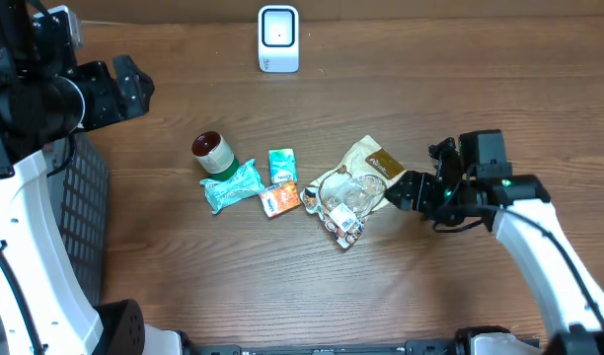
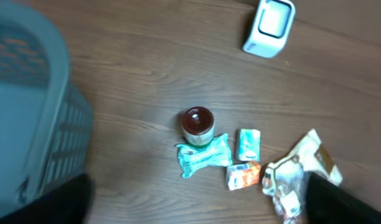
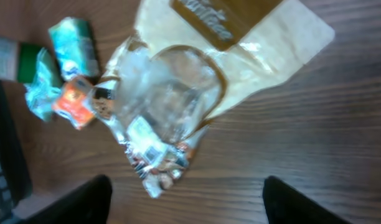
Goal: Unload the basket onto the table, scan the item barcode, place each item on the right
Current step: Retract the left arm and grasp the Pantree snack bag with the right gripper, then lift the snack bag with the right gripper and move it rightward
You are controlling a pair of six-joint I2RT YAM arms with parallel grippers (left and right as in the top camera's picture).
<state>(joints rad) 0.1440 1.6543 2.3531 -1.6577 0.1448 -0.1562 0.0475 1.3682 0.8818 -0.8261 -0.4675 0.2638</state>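
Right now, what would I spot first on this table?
Probably the crinkly see-through bag in the middle, with the right hand open just beside it. Then the white scanner standing alone at the far edge, and the red-lidded jar left of the bag.

A mock shop checkout, probably: a small white box-shaped scanner [image 1: 278, 38] stands on the brown wood-grain table [image 1: 381, 296]. Small packaged groceries [image 1: 281, 165] lie mid-table, with a grey mesh plastic basket [image 1: 85, 207] at one edge.

Matt wood-grain table [image 1: 381, 306], glossy crinkled clear-plastic snack bag [image 1: 353, 192], smooth white plastic scanner [image 1: 278, 39], grey plastic mesh basket [image 2: 28, 124]
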